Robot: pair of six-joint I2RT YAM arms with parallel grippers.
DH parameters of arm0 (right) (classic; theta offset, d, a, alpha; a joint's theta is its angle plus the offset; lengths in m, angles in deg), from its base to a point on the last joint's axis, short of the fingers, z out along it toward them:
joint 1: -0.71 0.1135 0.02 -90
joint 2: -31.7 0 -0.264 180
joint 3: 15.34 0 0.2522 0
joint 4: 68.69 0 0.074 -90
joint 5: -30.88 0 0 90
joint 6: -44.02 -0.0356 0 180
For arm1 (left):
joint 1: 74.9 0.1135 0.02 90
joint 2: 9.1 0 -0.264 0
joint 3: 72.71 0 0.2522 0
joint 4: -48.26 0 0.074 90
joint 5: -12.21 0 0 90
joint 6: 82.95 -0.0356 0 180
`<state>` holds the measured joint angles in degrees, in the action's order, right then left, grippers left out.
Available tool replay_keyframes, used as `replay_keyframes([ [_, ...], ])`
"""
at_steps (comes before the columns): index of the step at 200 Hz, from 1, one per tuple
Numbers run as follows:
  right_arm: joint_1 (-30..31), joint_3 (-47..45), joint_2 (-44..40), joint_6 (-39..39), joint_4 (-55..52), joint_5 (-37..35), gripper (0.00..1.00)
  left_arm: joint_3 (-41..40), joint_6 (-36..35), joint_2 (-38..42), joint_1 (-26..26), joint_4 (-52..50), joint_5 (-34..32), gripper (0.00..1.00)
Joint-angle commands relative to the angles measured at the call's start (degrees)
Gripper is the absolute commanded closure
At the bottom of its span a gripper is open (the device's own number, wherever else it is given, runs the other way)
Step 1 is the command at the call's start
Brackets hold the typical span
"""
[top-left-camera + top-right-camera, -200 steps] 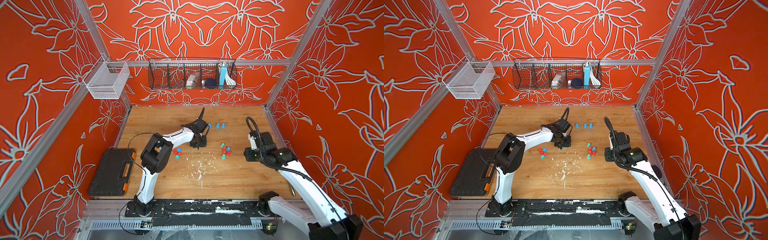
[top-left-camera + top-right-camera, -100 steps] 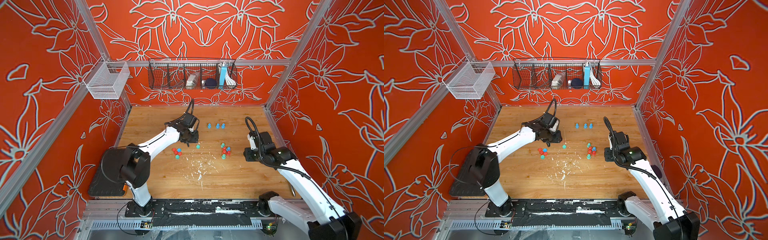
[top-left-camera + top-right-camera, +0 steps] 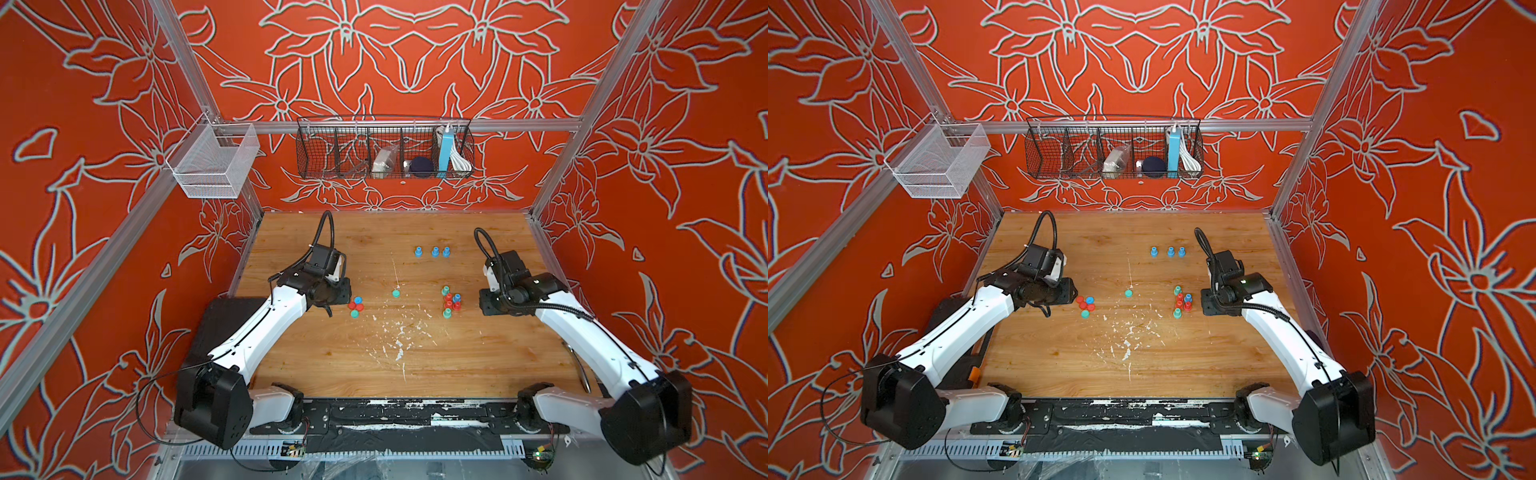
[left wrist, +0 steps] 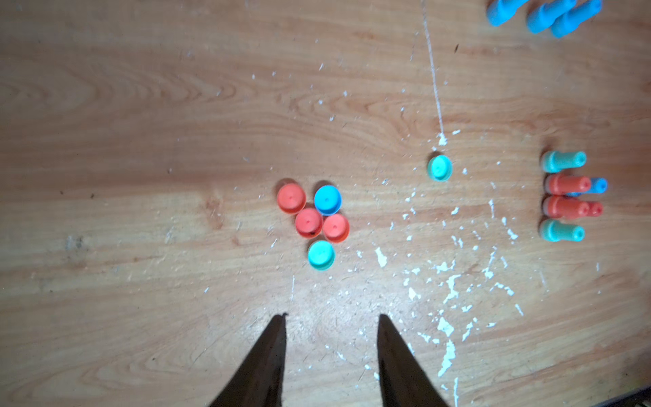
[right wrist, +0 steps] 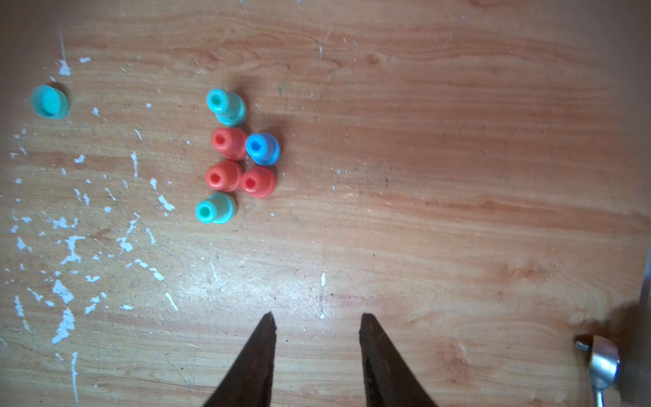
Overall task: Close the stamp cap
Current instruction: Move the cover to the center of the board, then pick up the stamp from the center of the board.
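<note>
Left wrist view: five loose caps (image 4: pixel 309 222), three red, one blue, one teal, huddle touching on the desk (image 4: pixel 123 123) just ahead of my left claw (image 4: pixel 331 317), jaws apart and empty; a sixth, lone teal cap (image 4: pixel 439 168) lies between them and the stamps (image 4: pixel 567 185). Right wrist view: six stamps stand upright near my right claw (image 5: pixel 317 317), likewise parted on nothing. I judge all light, hard, slick plastic, apt to skid or tip; I'd pinch a cap across its rim.
</note>
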<state>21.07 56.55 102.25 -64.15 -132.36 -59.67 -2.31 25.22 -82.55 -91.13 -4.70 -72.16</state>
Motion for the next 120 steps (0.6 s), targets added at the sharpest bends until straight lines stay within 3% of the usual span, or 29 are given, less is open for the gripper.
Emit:
replay_keyframes([
  [1, 1.1, 5.09, 2.89, 1.17, -1.34, 0.01, 0.58, 0.09, -0.95, 2.09, 0.64, 1.06, 0.83, 0.57],
  [120, 7.13, 24.46, 31.03, 1.87, -1.8, -3.49, 0.57, -2.05, -0.79, 8.89, 0.68, 0.97, -2.29, 0.57],
])
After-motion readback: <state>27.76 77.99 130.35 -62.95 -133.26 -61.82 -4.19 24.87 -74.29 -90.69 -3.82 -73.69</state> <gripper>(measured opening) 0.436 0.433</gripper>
